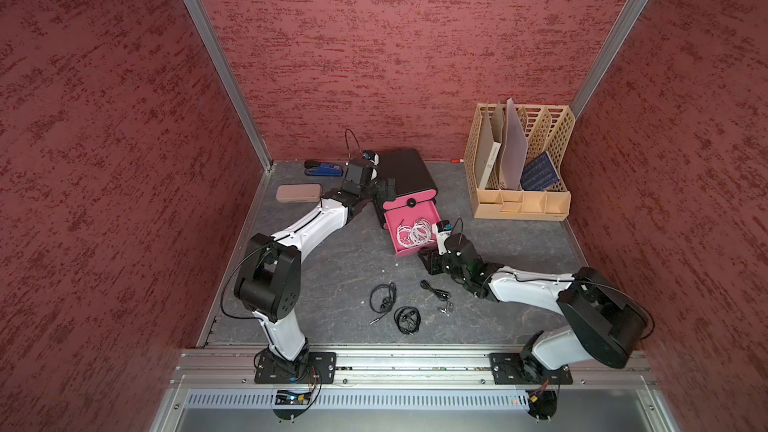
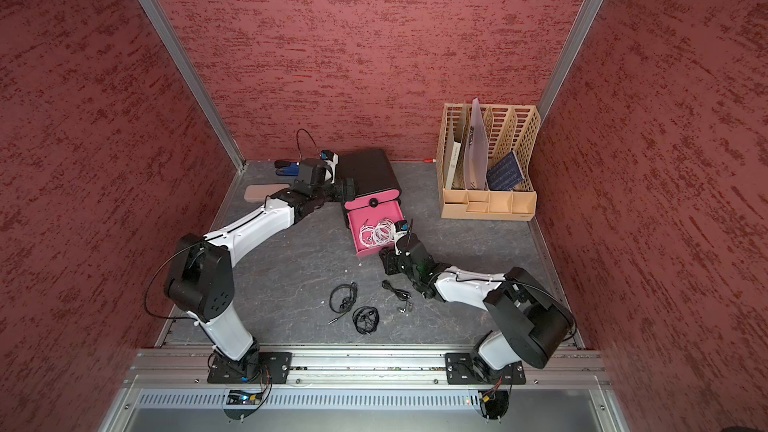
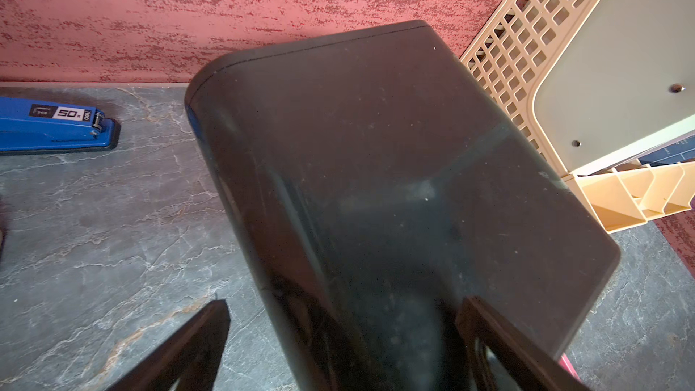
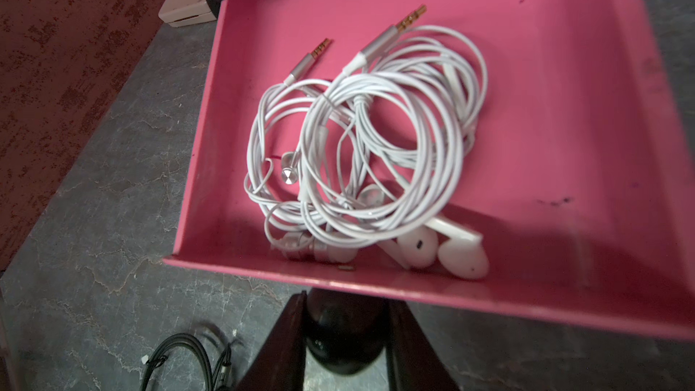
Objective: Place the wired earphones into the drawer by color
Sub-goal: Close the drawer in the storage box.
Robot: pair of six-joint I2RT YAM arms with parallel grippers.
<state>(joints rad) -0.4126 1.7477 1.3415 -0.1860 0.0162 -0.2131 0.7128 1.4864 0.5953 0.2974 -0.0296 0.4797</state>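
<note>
Right end effector (image 4: 346, 299) clamped on the black knob (image 4: 344, 340) of the pulled-out pink drawer (image 4: 489, 295), white earphones (image 4: 417, 248) coiled inside. Three black earphones (image 1: 405, 317) lie on the worktop (image 1: 324, 276) at its 6 o'clock. Left end effector (image 3: 346, 302), fingers apart, straddles the cabinet (image 3: 376, 126) edge.

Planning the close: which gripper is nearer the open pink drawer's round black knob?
Right. The right gripper clasps the round black knob; the left gripper, farther off, straddles the black cabinet edge.

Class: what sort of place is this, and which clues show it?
Probably a robot test cell staged as a desk: two arms bolted to an aluminium rail, red panel walls, stapler and file rack.
</note>
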